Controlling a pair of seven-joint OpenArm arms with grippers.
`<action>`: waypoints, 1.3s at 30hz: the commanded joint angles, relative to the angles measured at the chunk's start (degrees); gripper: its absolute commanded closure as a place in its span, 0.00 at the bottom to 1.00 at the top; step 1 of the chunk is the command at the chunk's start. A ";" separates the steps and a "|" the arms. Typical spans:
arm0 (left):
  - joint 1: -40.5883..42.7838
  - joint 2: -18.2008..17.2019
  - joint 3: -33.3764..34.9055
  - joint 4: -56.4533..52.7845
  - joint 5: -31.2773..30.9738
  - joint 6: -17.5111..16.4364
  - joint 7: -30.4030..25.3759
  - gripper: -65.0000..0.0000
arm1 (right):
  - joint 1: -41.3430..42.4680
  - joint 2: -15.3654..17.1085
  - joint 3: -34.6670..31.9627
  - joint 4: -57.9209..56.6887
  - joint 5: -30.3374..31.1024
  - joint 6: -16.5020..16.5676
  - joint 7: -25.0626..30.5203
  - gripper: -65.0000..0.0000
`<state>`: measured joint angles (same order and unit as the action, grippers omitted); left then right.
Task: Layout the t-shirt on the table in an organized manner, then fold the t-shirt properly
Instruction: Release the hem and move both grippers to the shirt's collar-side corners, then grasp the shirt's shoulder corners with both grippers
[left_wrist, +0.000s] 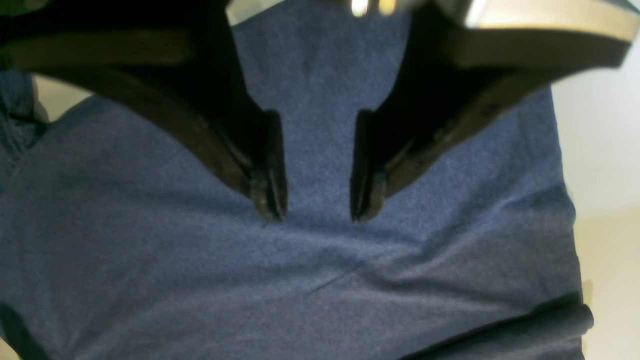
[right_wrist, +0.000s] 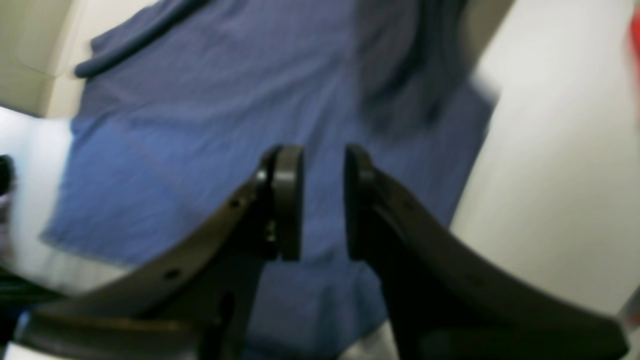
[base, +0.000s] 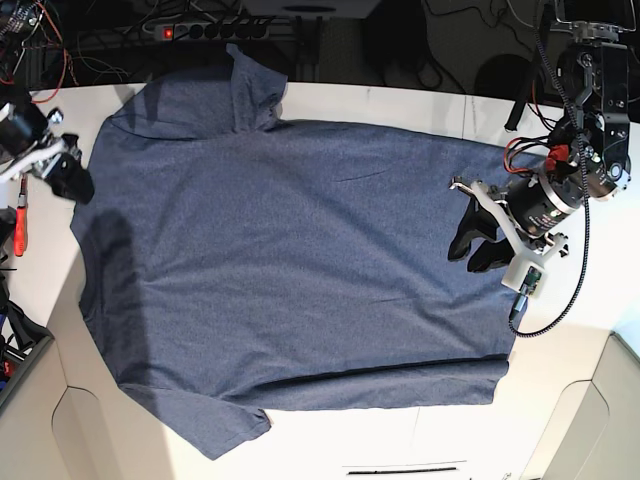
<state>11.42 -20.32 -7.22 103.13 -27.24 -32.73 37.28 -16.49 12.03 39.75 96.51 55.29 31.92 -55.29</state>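
The t-shirt (base: 280, 250) lies spread flat across the table (base: 400, 440), plain blue side up, one sleeve at the far edge and the other at the near left. My left gripper (base: 470, 250) hovers over the shirt's right end. In the left wrist view this gripper (left_wrist: 315, 215) stands part open well above the cloth (left_wrist: 300, 290), nothing between its fingers. My right gripper (base: 75, 185) is at the shirt's left edge. The right wrist view is blurred and shows the right gripper (right_wrist: 322, 160) with a narrow gap, empty, the shirt (right_wrist: 200, 125) beneath and beyond it.
A power strip (base: 200, 30) and cables run behind the table's far edge. A red-handled tool (base: 20, 225) lies at the far left. Rounded cut-outs mark the table's near corners, with a thin dark seam (base: 400, 468) along the near edge. Bare white table (right_wrist: 550, 175) flanks the shirt.
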 joint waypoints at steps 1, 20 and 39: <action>-0.61 -0.63 -0.35 0.98 -0.85 -1.25 -1.31 0.66 | -0.72 0.20 1.60 -0.44 3.82 1.18 0.28 0.79; -0.63 -0.59 -0.35 0.96 -0.87 -1.40 -1.49 0.66 | -3.02 -0.98 7.15 -12.74 1.60 1.31 5.62 0.46; -0.63 -0.61 -0.35 0.96 -2.10 -1.40 -1.42 0.66 | 2.45 -1.42 -2.27 -23.87 -5.84 -0.68 10.47 0.46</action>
<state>11.42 -20.32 -7.22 103.11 -28.53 -33.32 37.26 -13.65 10.04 37.32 72.42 50.76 32.08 -44.07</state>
